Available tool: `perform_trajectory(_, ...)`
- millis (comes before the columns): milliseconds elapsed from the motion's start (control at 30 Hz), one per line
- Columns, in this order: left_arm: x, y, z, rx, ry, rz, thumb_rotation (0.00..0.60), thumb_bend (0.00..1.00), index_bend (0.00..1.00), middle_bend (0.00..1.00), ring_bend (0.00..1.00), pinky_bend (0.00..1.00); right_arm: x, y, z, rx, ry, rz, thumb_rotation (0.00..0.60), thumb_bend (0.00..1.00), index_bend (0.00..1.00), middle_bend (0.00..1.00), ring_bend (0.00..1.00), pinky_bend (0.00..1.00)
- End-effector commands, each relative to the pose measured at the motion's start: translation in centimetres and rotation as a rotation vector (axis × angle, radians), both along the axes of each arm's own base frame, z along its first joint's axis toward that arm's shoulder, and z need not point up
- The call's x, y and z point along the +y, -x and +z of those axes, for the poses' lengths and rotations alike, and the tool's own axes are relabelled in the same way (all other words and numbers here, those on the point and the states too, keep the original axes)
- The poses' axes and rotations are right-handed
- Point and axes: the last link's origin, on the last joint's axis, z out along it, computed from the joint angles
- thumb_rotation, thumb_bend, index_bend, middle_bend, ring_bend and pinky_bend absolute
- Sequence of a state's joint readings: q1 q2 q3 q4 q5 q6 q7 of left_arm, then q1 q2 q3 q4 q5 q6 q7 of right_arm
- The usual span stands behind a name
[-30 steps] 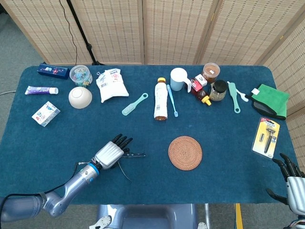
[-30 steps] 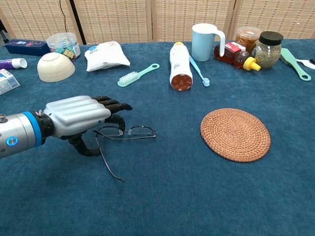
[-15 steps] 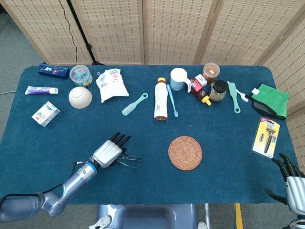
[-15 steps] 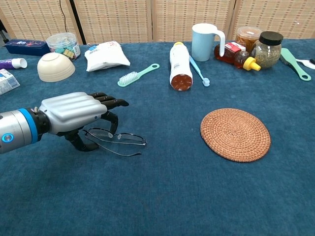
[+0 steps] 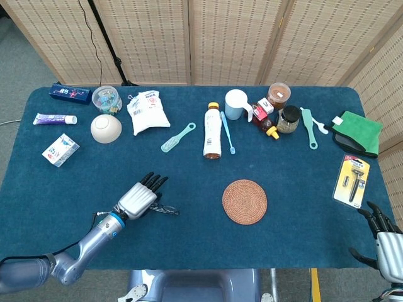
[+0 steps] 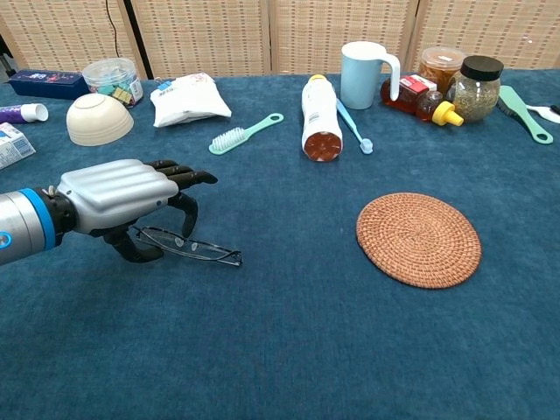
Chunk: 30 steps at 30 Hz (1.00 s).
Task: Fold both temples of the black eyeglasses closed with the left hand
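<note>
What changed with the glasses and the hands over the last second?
The open temple that stuck out toward the camera has swung in against the black eyeglasses, which shifted left with the left hand. Its fingers remain over them. The right hand stayed put.

Honestly can't read a single word on anything here. The white pouch [image 5: 147, 112] at the far left has red and dark print, the small box [image 5: 60, 150] near the left edge has blue markings, the purple tube [image 5: 55, 119] and the dark blue box [image 5: 70, 94] have lettering too, but it's all too small and blurry.
</note>
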<state>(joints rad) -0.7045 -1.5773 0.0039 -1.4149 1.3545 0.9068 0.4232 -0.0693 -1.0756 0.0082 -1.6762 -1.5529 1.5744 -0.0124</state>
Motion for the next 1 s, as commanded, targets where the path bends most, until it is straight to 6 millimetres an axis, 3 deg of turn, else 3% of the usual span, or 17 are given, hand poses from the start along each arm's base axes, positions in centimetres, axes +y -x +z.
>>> perform_trajectory(33, 0.2, 0.0, 0.1, -0.001, -0.003, 0.005, 0.595, 0.3, 0.23, 0.0, 0.0, 0.0, -0.1, 0.0, 0.0, 0.0, 0.0, 0.001, 0.6, 0.03, 0.2, 0.09, 0.23, 0.39)
perform_trajectory(100, 0.3, 0.0, 0.3, -0.003, -0.004, 0.008, 0.595, 0.3, 0.12, 0.0, 0.0, 0.0, -0.1, -0.1, -0.1, 0.0, 0.0, 0.002, 0.6, 0.03, 0.2, 0.09, 0.23, 0.39)
perform_trajectory(200, 0.5, -0.1, 0.5, -0.008, -0.009, 0.008, 0.596, 0.3, 0.03, 0.0, 0.0, 0.0, -0.1, -0.1, 0.0, 0.0, 0.001, 0.001, 0.6, 0.03, 0.2, 0.09, 0.23, 0.39)
perform_trajectory(467, 0.6, -0.3, 2.3, -0.037, -0.032, 0.012, 0.596, 0.3, 0.0, 0.0, 0.0, 0.0, -0.3, -0.2, 0.1, 0.002, 0.005, 0.01, 0.6, 0.03, 0.2, 0.09, 0.23, 0.39)
perform_trajectory(700, -0.3, 0.9, 6.4, -0.095, -0.091, 0.069, 0.597, 0.3, 0.0, 0.0, 0.0, 0.0, -1.1, -0.4, 0.1, 0.007, 0.001, 0.029, 0.6, 0.03, 0.2, 0.09, 0.23, 0.39)
perform_trajectory(833, -1.2, 2.4, 9.5, -0.107, -0.145, 0.106, 0.598, 0.3, 0.01, 0.0, 0.0, 0.0, -1.8, -0.5, -0.1, 0.008, -0.008, 0.045, 0.6, 0.03, 0.2, 0.09, 0.23, 0.39)
perform_trajectory(1000, -1.9, 4.0, 11.9, -0.088, -0.192, 0.138, 0.6, 0.3, 0.01, 0.0, 0.0, 0.0, -2.6, -0.6, -0.4, 0.008, -0.023, 0.06, 0.6, 0.03, 0.2, 0.09, 0.23, 0.39)
